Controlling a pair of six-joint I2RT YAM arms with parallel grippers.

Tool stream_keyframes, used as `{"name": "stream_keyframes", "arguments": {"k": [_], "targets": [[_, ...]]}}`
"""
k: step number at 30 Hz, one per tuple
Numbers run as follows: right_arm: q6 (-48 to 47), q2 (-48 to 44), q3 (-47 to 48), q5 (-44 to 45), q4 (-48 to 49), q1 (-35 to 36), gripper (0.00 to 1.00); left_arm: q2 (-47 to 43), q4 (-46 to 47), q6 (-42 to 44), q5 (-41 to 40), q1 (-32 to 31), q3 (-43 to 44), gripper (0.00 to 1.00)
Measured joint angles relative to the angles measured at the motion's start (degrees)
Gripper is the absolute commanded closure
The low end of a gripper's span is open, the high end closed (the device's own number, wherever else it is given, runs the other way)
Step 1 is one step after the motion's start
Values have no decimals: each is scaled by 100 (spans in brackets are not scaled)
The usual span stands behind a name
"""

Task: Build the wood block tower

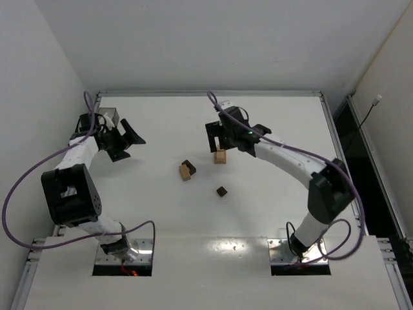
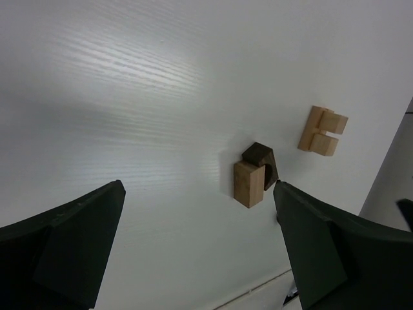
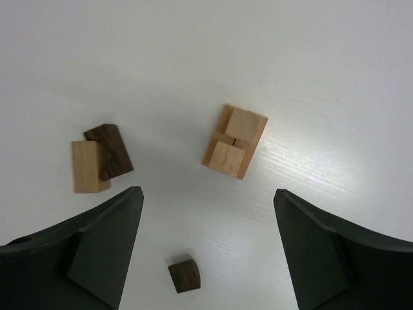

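The tower (image 3: 234, 142), a low stack of tan blocks, stands on the table (image 1: 277, 123) under the right gripper (image 3: 206, 192), which is spread wide and not touching it. From above, that gripper partly hides the stack, and its block count is unclear. The left gripper (image 2: 199, 185) is also spread wide, holding nothing. A tan-and-dark pair (image 3: 100, 158) and a dark cube (image 3: 184, 276) lie apart from the tower.

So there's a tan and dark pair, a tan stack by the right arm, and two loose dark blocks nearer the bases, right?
Not quite: only one loose dark block lies nearer the bases, as the top external view shows. The tan and dark pair and the tan stack by the right arm are there.
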Motion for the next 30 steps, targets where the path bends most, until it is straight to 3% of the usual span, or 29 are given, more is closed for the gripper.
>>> {"name": "stream_keyframes", "arguments": {"k": [2, 9, 12, 16, 20, 22, 30], "targets": [[-457, -538, -138, -125, 232, -15, 33, -24, -28, 57, -50, -212, 85, 0], [-1519, -855, -151, -264, 553, -538, 36, 177, -555, 540, -568, -826, 1005, 0], [-1952, -667, -146, -358, 393, -881, 37, 555, -857, 1032, -1034, -1585, 1781, 0], [-2341, -671, -223, -562, 225, -1445, 37, 1060, -1213, 1845, -1672, -3191, 2356, 0], [-2555, -1032, -586, -756, 157, -2052, 37, 1283, -1425, 2553, -1860, -4472, 2096, 0], [-2599, -1307, -782, -826, 114, -2315, 37, 1314, -1591, 2837, -1958, -4789, 1921, 2], [-2675, -2022, -1231, -1200, 79, -2798, 37, 1266, -1362, 3418, -2953, -4970, 1211, 6]]}}
